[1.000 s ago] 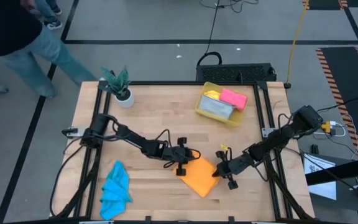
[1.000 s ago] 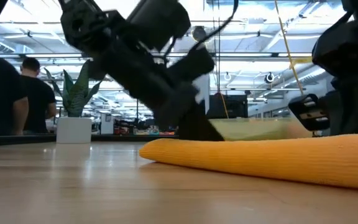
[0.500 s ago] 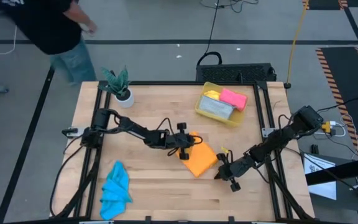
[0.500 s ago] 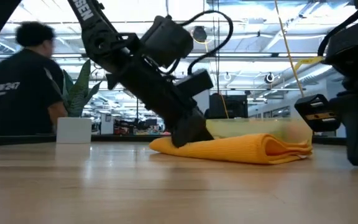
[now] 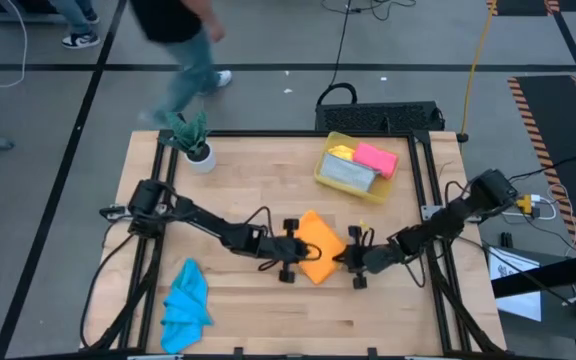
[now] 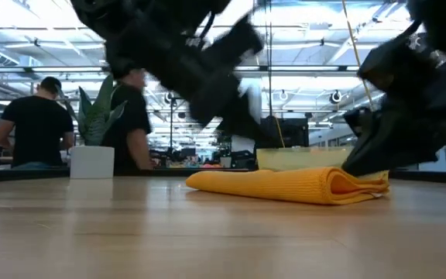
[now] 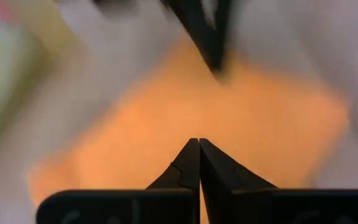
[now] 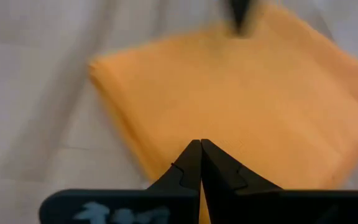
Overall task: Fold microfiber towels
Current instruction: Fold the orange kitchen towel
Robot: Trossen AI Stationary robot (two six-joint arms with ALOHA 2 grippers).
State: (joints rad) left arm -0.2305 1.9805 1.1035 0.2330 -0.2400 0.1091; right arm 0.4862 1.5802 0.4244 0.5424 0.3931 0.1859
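On the near half of the counter, a folded orange towel lies flat between two robot arms, the left gripper at one edge and the right gripper at the opposite edge, both with fingers pressed together and nothing between them; each wrist view looks past closed tips onto the orange cloth. The fold on this towel appears complete, or close to it, and the step in hand looks like squaring or nudging the bundle. The next move likely calls for a grip on the folded towel to carry it away without letting the layers spring apart. A crumpled bright blue towel waits unfolded at the near left corner. Farther back, a translucent yellow bin holds the pink towel, grey towel and yellow towel, beside a small potted plant, while a person walks past beyond the counter
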